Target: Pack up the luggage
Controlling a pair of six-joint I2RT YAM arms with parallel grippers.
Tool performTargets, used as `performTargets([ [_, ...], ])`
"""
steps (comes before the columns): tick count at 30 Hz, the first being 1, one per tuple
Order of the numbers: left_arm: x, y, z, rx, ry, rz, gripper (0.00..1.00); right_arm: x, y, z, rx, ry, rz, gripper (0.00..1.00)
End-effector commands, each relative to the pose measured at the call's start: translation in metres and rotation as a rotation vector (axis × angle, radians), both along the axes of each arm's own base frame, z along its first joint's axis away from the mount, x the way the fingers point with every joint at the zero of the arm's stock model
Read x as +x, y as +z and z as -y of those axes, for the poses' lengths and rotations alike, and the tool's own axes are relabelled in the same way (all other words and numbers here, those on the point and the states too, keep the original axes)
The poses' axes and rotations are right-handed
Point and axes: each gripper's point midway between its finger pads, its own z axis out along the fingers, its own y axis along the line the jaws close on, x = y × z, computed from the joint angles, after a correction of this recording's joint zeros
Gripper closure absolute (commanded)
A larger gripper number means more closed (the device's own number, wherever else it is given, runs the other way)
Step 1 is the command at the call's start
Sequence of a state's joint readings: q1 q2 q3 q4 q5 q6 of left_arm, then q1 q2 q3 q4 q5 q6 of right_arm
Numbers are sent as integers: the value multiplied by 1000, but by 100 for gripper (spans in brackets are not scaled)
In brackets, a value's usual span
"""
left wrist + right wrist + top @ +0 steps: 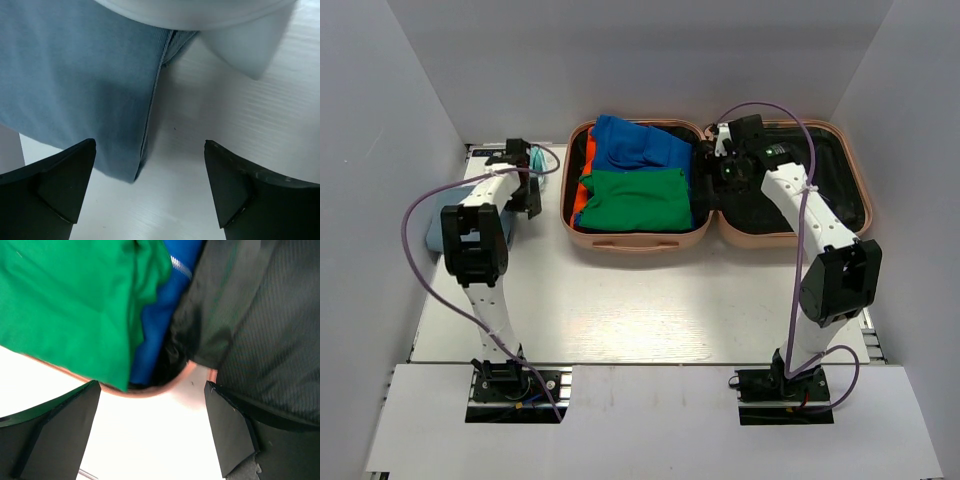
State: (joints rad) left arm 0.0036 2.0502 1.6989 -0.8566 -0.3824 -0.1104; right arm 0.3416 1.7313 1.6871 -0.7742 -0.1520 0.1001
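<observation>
The pale pink luggage [638,241] lies open at the back of the table. Its left half holds folded green [635,198], blue [638,143] and orange [580,190] clothes. Its right half shows bare black lining [830,180]. My right gripper [719,150] hovers open and empty over the hinge; its wrist view shows it [152,430] above the green cloth [65,305], the blue cloth [157,325], the lining [260,305] and the pink rim [150,391]. My left gripper [525,178] is open and empty at the edge of a folded grey-blue cloth [432,228], which also shows in the left wrist view [75,75], just beyond the jaws [150,190].
A small teal item [540,158] lies behind the left gripper near the back wall. A white rounded surface [200,10] fills the top of the left wrist view. White walls enclose the table on the left, back and right. Purple cables loop off both arms.
</observation>
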Motion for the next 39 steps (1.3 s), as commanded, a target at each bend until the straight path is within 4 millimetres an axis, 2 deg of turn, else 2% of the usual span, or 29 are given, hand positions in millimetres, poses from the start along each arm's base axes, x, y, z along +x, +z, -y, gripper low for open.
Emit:
performTargets([
  [1,1,3,-16,133,-47,-25,1,-12,-3,15,-49,-3,-25,10],
  [2,-1,-2,-30,136,-23,-35,1,-14,-7,18,-60,-10,-33,10],
  [4,-3,-12,-34,158,-40,-53,1,-10,-3,21,-60,-32,-3,10],
  [6,-1,-16,-42,192,-31,-47,1,-13,-3,15,-21,-16,-12,10],
  [11,-2,-20,-63,259,38,-58,1,-26,-19,19,-36,-16,-83,10],
  [15,-3,-31,-71,285,31,-89,1,-33,-25,28,-57,-35,-86,10],
  [19,-4,-46,-69,278,30,-102,1,-35,-15,33,-51,-48,-52,10],
  [22,0,-55,-60,219,19,-88,11,-36,-13,34,-47,-48,-49,10],
  [25,3,-59,-57,216,15,-84,29,-38,-10,33,-39,-45,-36,10],
  [26,1,-60,-57,218,11,-98,46,-38,-3,32,-27,-40,-13,10],
  [29,-11,-60,-57,220,23,-127,85,-41,-1,32,-25,-40,-2,10],
  [30,-16,-49,-58,235,28,-116,100,-41,0,33,-24,-41,1,10],
  [31,-20,-47,-58,228,61,-100,100,-43,3,33,-21,-40,10,10],
  [32,-36,-53,-57,221,57,-141,100,-45,3,32,-14,-37,12,10],
  [33,-37,-31,-58,220,74,-86,100,-47,3,32,-9,-35,12,10],
  [35,-52,-27,-56,214,73,-98,100,-50,3,31,2,-32,10,10],
  [39,-74,22,-48,163,130,-56,100,-55,4,31,17,-35,8,10],
])
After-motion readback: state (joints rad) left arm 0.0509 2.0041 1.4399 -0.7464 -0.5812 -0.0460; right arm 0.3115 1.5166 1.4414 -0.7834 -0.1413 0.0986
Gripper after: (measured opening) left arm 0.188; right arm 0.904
